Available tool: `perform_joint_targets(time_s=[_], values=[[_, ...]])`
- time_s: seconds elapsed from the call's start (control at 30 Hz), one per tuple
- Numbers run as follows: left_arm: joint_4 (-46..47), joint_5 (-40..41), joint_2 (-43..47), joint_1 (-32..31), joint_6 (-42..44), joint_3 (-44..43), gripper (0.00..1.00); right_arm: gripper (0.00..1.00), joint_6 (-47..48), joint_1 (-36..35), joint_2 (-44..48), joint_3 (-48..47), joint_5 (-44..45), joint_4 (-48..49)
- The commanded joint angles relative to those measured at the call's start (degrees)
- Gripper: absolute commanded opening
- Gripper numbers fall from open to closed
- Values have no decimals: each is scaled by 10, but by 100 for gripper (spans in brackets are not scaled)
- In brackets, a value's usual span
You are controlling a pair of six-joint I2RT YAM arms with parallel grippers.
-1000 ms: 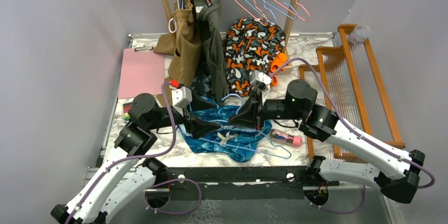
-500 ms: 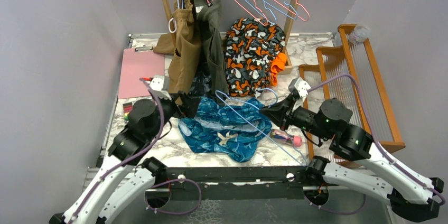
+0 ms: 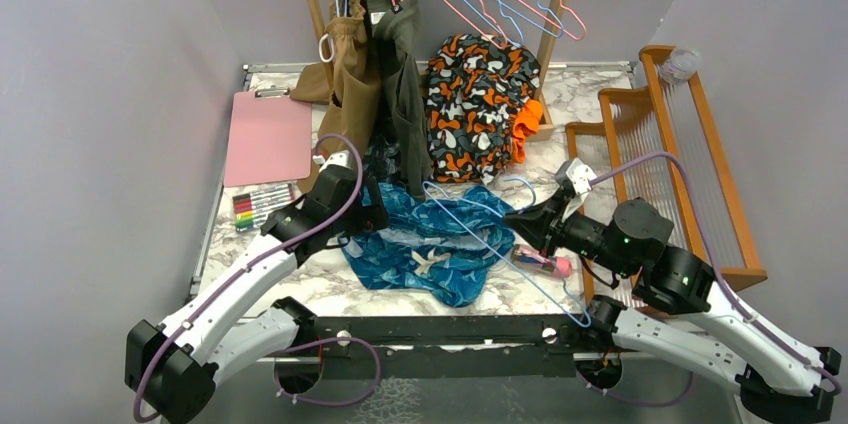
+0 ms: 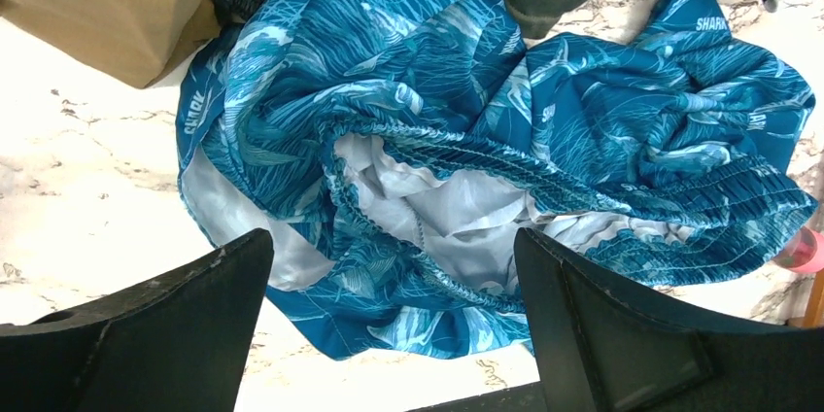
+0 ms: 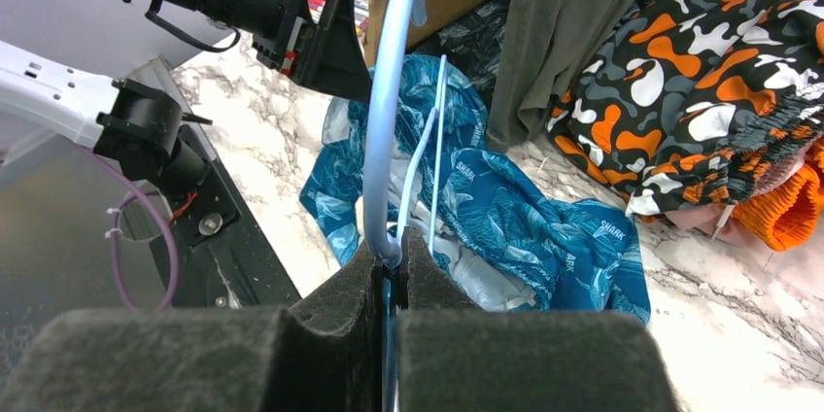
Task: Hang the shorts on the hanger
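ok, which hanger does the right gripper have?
The light-blue hanger over the shorts, pinched in the shut right gripper. The other hangers all hang from the rack at the back.

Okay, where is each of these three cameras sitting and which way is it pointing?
Top: above and behind, looking down on the table; left arm and right arm show.
Left wrist: on the left arm, looking down at the shorts; open left claw shows below.
Right wrist: on the right arm, facing the left arm; right claw shut on the hanger.
Shared: all three show the shorts.
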State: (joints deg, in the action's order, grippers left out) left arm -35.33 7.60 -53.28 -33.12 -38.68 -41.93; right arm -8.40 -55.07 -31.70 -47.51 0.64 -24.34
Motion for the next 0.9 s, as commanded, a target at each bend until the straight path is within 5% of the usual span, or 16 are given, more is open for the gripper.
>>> perform_joint_targets(time_s=[0.0, 0.23, 0.87], values=[[-14, 17, 3, 0, -15, 7, 92, 1, -2, -4, 8, 2, 3, -7], [-5, 68, -31, -1, 6, 3, 53, 1, 1, -4, 0, 14, -30, 22], [17, 70, -112, 1, 18, -14, 49, 1, -5, -4, -26, 21, -56, 48]])
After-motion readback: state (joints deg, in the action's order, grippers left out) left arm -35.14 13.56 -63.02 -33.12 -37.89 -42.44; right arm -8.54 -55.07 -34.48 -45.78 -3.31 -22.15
